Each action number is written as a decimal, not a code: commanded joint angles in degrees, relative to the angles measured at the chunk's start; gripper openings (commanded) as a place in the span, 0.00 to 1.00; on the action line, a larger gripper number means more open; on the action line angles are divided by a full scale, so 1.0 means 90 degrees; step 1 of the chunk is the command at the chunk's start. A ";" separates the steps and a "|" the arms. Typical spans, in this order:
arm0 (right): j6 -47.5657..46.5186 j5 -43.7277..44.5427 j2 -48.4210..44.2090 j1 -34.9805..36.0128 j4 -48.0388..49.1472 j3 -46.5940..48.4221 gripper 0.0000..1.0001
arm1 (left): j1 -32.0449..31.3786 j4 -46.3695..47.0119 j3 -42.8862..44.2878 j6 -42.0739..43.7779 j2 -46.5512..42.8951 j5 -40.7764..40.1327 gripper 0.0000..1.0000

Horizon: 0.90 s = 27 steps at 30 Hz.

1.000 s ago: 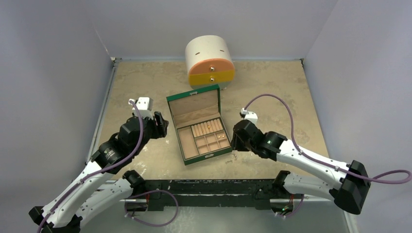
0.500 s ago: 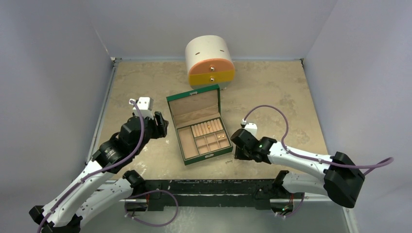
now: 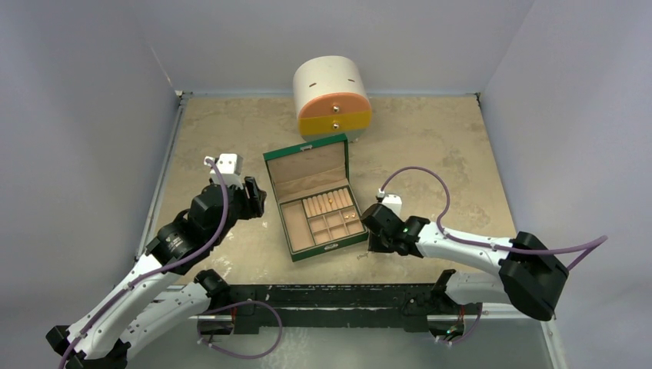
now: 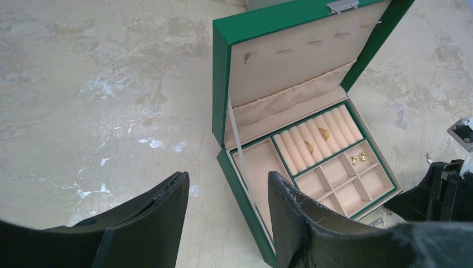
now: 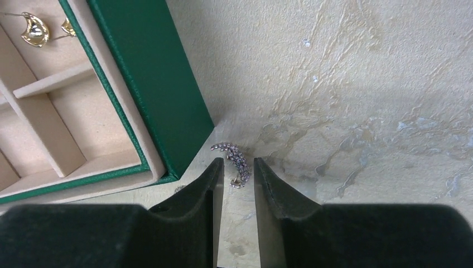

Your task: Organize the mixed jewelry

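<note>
From above, we see the green box (image 3: 330, 247), leathery outside and tan-lined within, lid raised. The left gripper (image 3: 258, 198) hovers left of it and the right gripper (image 3: 370, 246) sits low at its near-right corner. The left wrist view shows the left jaws wide apart and empty (gold pieces (image 4: 357, 158) sit in the box's compartments). In the right wrist view, a curved, stone-studded silvery hoop (image 5: 233, 162) lies on the mottled table (image 5: 362, 111) just off that corner, and the narrowly parted right jaws straddle it unclamped.

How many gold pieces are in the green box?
4: two gold pieces in the ring rolls, two more in a small compartment beside them; others may be hidden.
</note>
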 commanded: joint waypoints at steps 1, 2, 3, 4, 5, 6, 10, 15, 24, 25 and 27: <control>-0.0067 0.0037 -0.0029 0.0010 0.0079 -0.0053 0.27 | 0.0029 0.0156 0.0135 0.0014 -0.0009 -0.0120 0.54; -0.0075 0.0006 -0.0019 0.0008 0.0084 -0.0055 0.26 | 0.0026 0.0161 0.0134 0.0014 -0.0016 -0.0119 0.54; -0.0085 -0.0014 -0.0011 0.0010 0.0092 -0.0066 0.26 | 0.0028 0.0157 0.0132 0.0016 -0.0017 -0.0118 0.54; -0.0096 -0.0037 0.0001 0.0017 0.0103 -0.0067 0.26 | 0.0027 0.0156 0.0141 0.0015 -0.0010 -0.0118 0.54; -0.0102 -0.0043 0.0024 0.0017 0.0104 -0.0065 0.25 | 0.0027 0.0156 0.0134 0.0017 -0.0009 -0.0118 0.54; -0.0106 -0.0050 0.0038 0.0018 0.0104 -0.0065 0.25 | 0.0026 0.0156 0.0139 0.0021 -0.0017 -0.0118 0.54; -0.0117 -0.0045 0.0102 0.0025 0.0103 -0.0075 0.24 | 0.0028 0.0157 0.0135 0.0023 -0.0025 -0.0118 0.54; -0.0127 -0.0068 0.0193 0.0039 0.0123 -0.0070 0.21 | 0.0030 0.0156 0.0131 0.0024 -0.0018 -0.0118 0.54; -0.0089 0.0036 0.0109 0.0063 -0.0024 -0.0061 0.05 | 0.0028 0.0164 0.0138 0.0022 -0.0009 -0.0118 0.54; -0.0079 0.0050 0.0069 0.0068 -0.0057 -0.0049 0.02 | 0.0031 0.0166 0.0143 0.0024 -0.0009 -0.0118 0.54; -0.0071 0.0093 -0.0020 0.0069 -0.0149 -0.0015 0.00 | 0.0024 0.0164 0.0138 0.0024 -0.0010 -0.0118 0.54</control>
